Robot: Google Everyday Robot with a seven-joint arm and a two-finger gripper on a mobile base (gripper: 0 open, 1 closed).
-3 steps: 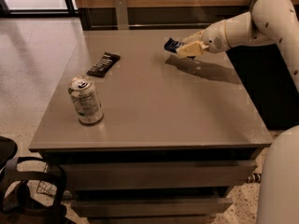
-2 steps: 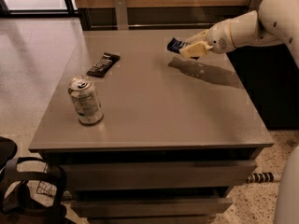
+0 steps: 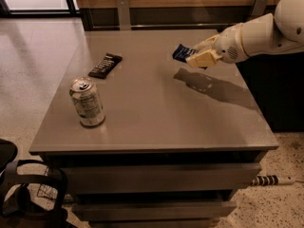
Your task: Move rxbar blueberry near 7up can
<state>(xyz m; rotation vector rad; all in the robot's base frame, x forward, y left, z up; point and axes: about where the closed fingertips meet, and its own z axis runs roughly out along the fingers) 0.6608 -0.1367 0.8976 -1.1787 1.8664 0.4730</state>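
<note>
Item 1, my gripper (image 3: 195, 56): held above the worktop (image 3: 156, 118), toward the far right corner, fingers closed on the rxbar blueberry (image 3: 182, 52). The bar is off the surface, its dark blue end sticking out past my fingers toward the left edge; the rest is covered by my grasp.

Item 2, 7up can (image 3: 87, 102): upright, near the left edge, closer to the near edge than the far one, well apart from my gripper.

Item 3, black-wrapped bar (image 3: 105, 65): lying flat near the left edge, beyond the can, apart from it.

Item 4, shadow of my arm (image 3: 209, 85): on the worktop just below the gripper.

Open room: bare surface across the middle, between my gripper and the can; nothing stands on that stretch. The black bar lies to the far side of it.

Cut off or unclear: my arm (image 3: 259, 32) leaves view at the right; lettering on both bars is unreadable; a dark object (image 3: 28, 198) on the floor by the near left corner is only partly in view.
</note>
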